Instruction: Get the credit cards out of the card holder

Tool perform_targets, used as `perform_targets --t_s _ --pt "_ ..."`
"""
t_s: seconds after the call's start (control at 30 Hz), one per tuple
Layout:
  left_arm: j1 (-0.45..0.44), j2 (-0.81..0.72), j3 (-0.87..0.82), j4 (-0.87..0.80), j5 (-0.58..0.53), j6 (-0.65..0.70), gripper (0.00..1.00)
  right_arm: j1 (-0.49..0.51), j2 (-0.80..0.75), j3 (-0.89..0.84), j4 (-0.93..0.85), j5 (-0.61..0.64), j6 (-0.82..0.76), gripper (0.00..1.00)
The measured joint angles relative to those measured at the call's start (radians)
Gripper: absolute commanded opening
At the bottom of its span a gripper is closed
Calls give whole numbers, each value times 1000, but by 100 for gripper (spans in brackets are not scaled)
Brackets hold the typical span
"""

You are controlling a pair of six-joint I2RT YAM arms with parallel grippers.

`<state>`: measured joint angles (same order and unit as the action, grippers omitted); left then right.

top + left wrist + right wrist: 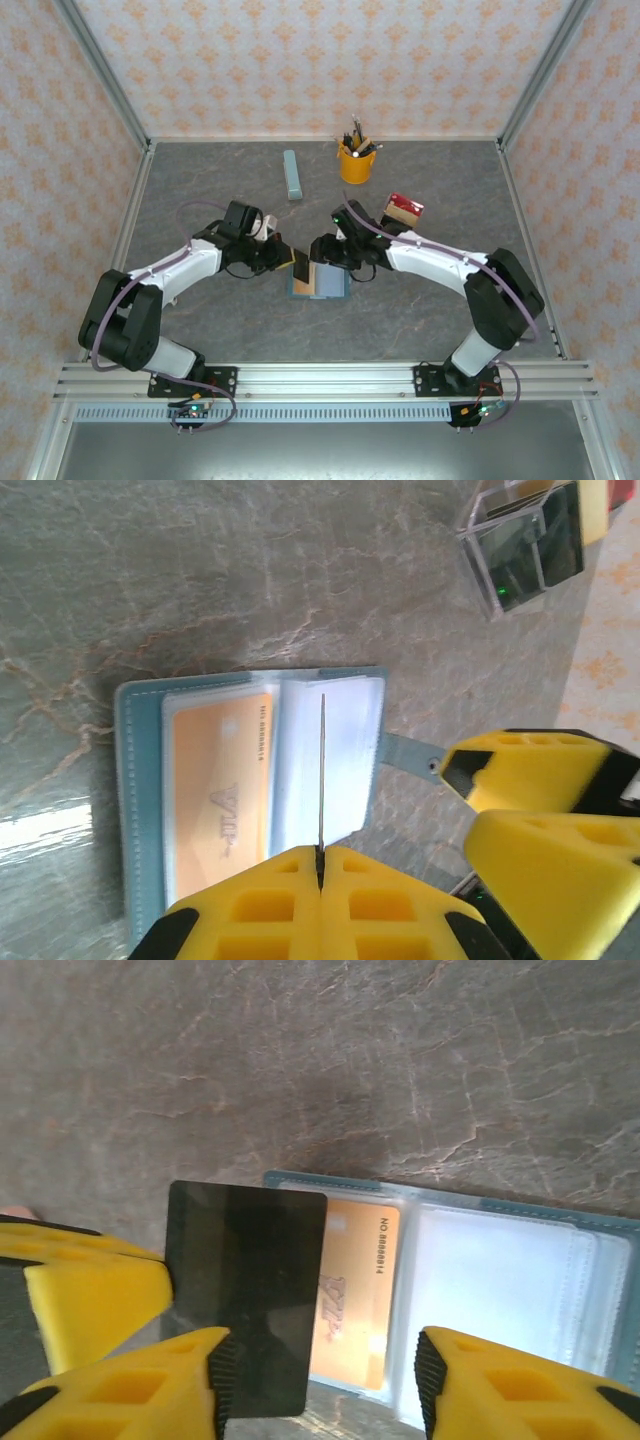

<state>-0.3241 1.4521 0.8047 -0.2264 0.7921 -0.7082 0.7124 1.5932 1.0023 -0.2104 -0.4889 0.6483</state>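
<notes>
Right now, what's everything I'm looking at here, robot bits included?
card holder: one, teal-blue, lying open at the table's middle
orange card: one, orange, tucked in a holder pocket
dark card: one, black, held above the holder
loose cards: at least two, red and tan, beside the right arm
pen cup: one, yellow, far side
bar: one, pale blue-grey, left of the cup
table: grey marble
left hand: yellow, shut on the dark card
right hand: yellow, open over the holder
</notes>
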Motion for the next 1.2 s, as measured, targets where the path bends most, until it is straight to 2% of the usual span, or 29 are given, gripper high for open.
perform_targets --t_s 0.23,0.57,0.8,1.0,1.2 --pt "11 -40 -22 132 72 -97 0 -102 -54 -169 270 -137 161 78" --pt "13 -76 -43 299 140 -245 0 -120 -55 -212 541 -256 323 76" --pt "13 -100 -43 330 148 -279 0 -120 -55 -214 654 -294 392 58" --pt "13 -100 -43 330 148 -289 0 -120 -57 -215 677 -302 408 42" --pt "13 -100 -43 325 147 -285 0 -120 -58 -215 671 -302 398 12"
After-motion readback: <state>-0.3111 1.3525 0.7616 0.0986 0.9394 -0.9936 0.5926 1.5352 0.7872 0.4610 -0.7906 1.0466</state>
